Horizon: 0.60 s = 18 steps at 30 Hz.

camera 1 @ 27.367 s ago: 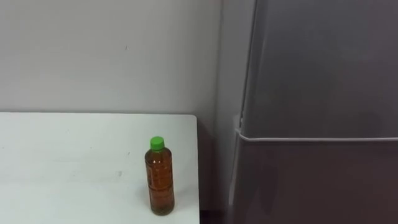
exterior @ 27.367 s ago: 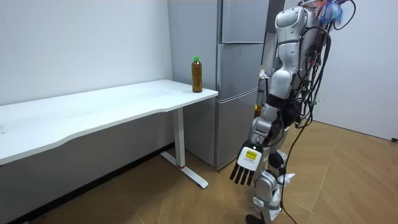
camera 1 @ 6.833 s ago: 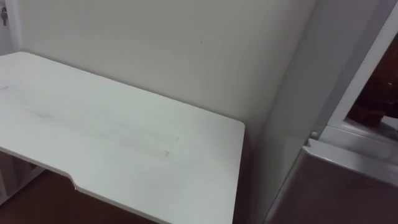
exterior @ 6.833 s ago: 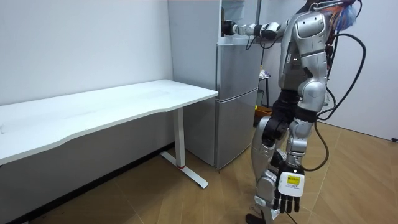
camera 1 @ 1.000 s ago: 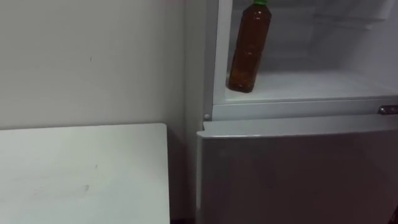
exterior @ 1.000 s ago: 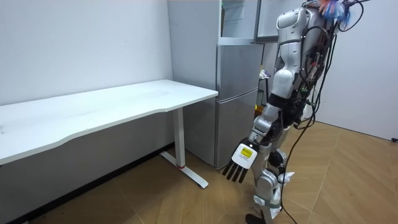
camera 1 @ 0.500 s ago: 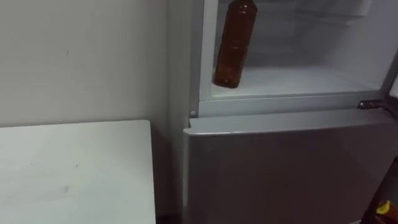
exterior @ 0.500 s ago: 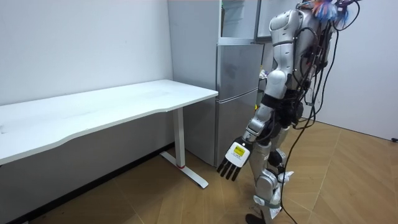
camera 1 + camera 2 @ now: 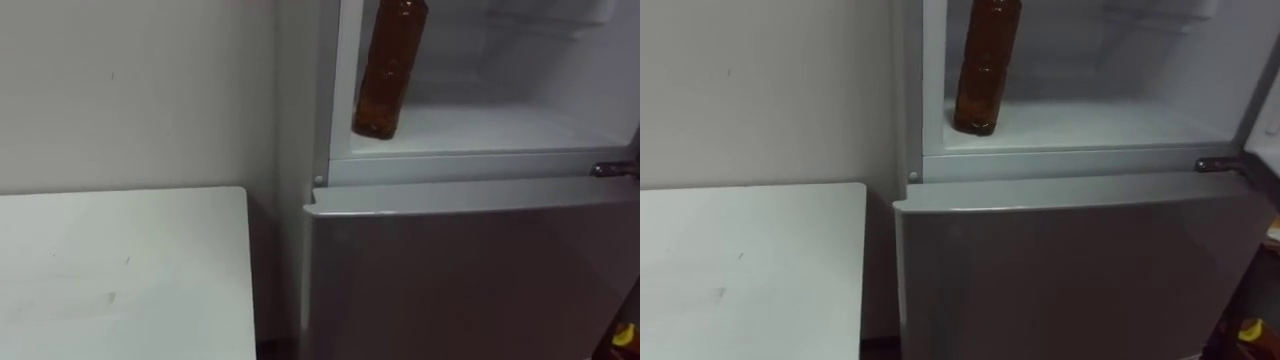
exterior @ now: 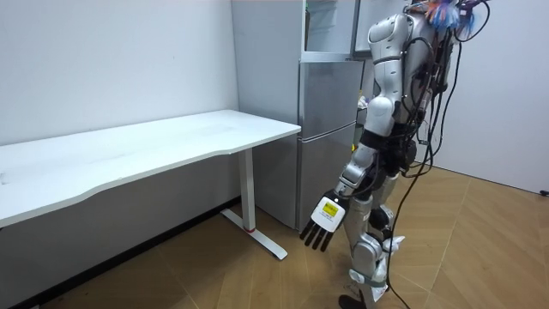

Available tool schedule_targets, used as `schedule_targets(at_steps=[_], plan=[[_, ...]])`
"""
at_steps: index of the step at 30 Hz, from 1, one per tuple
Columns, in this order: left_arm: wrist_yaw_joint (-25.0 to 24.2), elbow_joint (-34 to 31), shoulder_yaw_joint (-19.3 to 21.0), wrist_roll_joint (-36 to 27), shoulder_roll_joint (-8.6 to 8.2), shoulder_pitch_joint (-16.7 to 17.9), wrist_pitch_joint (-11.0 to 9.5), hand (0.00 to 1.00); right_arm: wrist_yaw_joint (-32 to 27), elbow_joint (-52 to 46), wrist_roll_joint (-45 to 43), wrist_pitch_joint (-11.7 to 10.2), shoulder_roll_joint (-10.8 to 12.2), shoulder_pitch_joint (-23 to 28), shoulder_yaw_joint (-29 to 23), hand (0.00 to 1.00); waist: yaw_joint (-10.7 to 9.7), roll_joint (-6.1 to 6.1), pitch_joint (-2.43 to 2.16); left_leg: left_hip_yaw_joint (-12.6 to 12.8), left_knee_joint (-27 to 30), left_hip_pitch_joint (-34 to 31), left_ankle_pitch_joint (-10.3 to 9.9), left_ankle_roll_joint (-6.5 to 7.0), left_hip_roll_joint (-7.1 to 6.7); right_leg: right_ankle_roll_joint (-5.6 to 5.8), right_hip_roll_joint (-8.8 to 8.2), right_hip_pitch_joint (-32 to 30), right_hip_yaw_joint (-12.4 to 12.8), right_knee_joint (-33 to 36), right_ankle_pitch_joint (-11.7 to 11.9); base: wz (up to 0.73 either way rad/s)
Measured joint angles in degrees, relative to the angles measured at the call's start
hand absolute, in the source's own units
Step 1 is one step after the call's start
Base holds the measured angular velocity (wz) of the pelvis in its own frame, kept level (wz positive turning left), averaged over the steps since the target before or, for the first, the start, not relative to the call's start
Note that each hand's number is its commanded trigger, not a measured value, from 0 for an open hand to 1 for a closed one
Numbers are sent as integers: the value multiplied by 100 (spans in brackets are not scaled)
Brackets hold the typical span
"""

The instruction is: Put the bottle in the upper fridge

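Note:
A brown bottle (image 9: 388, 70) stands upright at the front left corner of the white shelf (image 9: 500, 128) in the open upper fridge compartment, with nothing touching it; its cap is cut off by the top of the eye views. The same bottle (image 9: 986, 65) sits just above the shut grey lower door (image 9: 1070, 270). In the room view I stand right in front of the fridge (image 10: 326, 129). My left hand (image 10: 320, 225) hangs at knee height, fingers straight and holding nothing.
The white table (image 9: 120, 270) ends just left of the fridge, against the wall. The upper door's hinge (image 9: 612, 170) sticks out at the right, with the open door's edge (image 9: 1265, 100) beside it. Something yellow (image 9: 1251, 327) lies low on the right.
The bottle has stayed on the shelf. My head view has shifted a little sideways and down. My left hand has swung slightly towards the room view's left.

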Motion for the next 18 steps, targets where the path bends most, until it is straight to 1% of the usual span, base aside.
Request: schedule_targets(at_steps=[1,2,3,4,6,7,8,10,11,13,15,16,18], plan=[[11,32,0,4,-1,1,0,0,-52,-64,-147,10,2,1,33,0,3,1,-1,0,-2,-18,0,0,-3,1,0,-36,12,23,-7,-11],[37,82,-1,8,-1,-1,2,0,-164,-176,-429,105,2,1,110,0,7,-4,-3,-2,2,-66,0,0,-12,-10,-4,-89,27,96,-20,-14],[71,102,-1,15,-12,1,2,0,-221,-244,-662,131,2,1,180,0,10,-7,-2,-2,1,-85,1,-1,-12,-26,4,-134,45,120,-10,-13],[76,101,-1,16,-18,4,1,0,-225,-261,-764,141,2,1,194,0,13,-8,-1,-4,4,-85,2,-1,-12,-32,6,-142,61,131,-6,-8],[68,103,-2,29,-35,17,-19,0,-248,-487,-1128,237,2,0,252,0,21,-11,-2,-3,18,-71,3,-2,-14,-40,5,-147,91,177,-22,-2],[62,103,-2,43,-35,17,-28,0,-261,-637,-1210,233,2,0,255,0,22,-11,-2,-3,21,-70,3,-2,-13,-41,5,-147,92,180,-26,0],[53,113,0,57,-31,16,-55,0,-282,-839,-1555,180,0,-4,325,0,22,-22,-4,-4,34,-66,5,-4,-13,-43,5,-142,93,179,-26,0],[-1,151,0,54,-54,11,-95,0,-289,-880,-2026,157,3,-3,514,0,21,-26,-5,-3,54,-58,6,-3,-18,-42,-3,-142,91,184,-27,0],[-42,158,-1,50,-52,10,-120,0,-271,-932,-2151,157,0,-22,522,0,26,-51,-9,-3,72,-51,7,-2,-21,-40,-7,-149,98,189,-28,0],[-41,206,-2,14,-31,-4,-156,0,-269,-1085,-2364,149,-3,-71,525,0,73,-125,-4,-1,86,-33,7,-2,-15,-32,8,-135,122,184,-34,-6],[-40,207,-21,12,-37,-49,-161,0,-266,-1305,-2557,14,-89,-74,631,0,159,-235,-1,-4,89,-30,6,-3,3,-10,29,-111,165,155,-28,-9],[-38,211,-33,7,-32,-60,-161,0,-247,-1382,-2577,-31,-108,-74,671,0,158,-243,0,-14,89,-48,5,-4,7,-12,32,-97,162,144,-16,0],[-12,275,-185,1,34,-124,-174,0,-212,-1663,-2604,-234,-139,-86,779,0,187,-277,-6,-29,77,-69,3,-6,34,-32,87,-44,155,-13,103,0]])
